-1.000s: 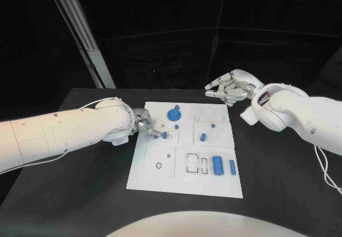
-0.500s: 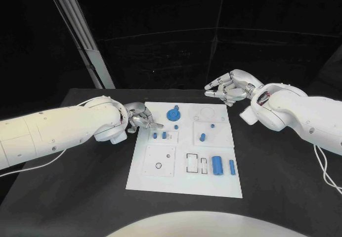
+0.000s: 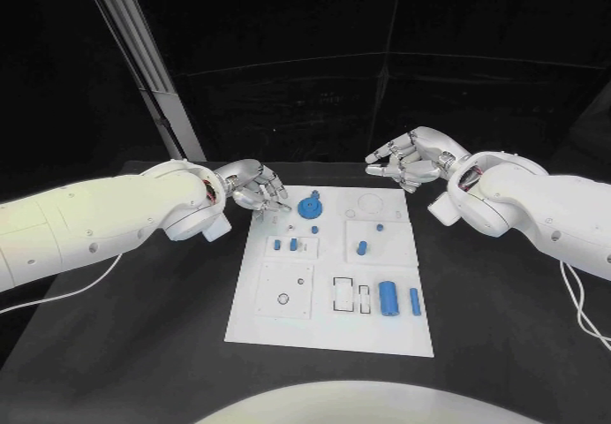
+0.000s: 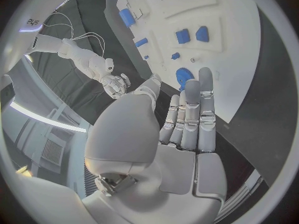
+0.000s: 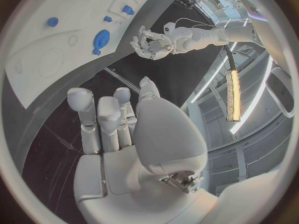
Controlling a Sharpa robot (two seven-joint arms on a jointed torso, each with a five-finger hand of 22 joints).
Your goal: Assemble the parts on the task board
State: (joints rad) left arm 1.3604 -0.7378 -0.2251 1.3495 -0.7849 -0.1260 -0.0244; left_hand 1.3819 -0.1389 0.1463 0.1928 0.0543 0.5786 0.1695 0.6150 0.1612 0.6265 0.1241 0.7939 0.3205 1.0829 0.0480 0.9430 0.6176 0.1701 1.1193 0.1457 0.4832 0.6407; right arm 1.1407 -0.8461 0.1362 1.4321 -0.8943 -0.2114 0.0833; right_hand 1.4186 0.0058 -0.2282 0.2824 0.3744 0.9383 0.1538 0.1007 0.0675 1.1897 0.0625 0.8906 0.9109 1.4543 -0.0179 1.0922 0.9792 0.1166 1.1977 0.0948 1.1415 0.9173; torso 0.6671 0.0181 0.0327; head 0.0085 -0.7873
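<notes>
Head view shows the flat white task board only partly assembled: several small blue plastic parts lie loose on it, while the left hand and right hand hover empty, fingers spread, beyond its far corners.

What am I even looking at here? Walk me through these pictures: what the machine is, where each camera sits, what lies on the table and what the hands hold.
This is a robot with two white arms, each ending in a silver hand. The head view looks down from the robot's head onto a black table. The two round pictures come from cameras at the wrists, behind each hand. On the table lies a white task board carrying small blue parts, among them a round blue disc and two blue cylinders lying side by side. The left hand is at the board's far left corner, the right hand beyond its far edge. Both are open, fingers apart, holding nothing.
</notes>
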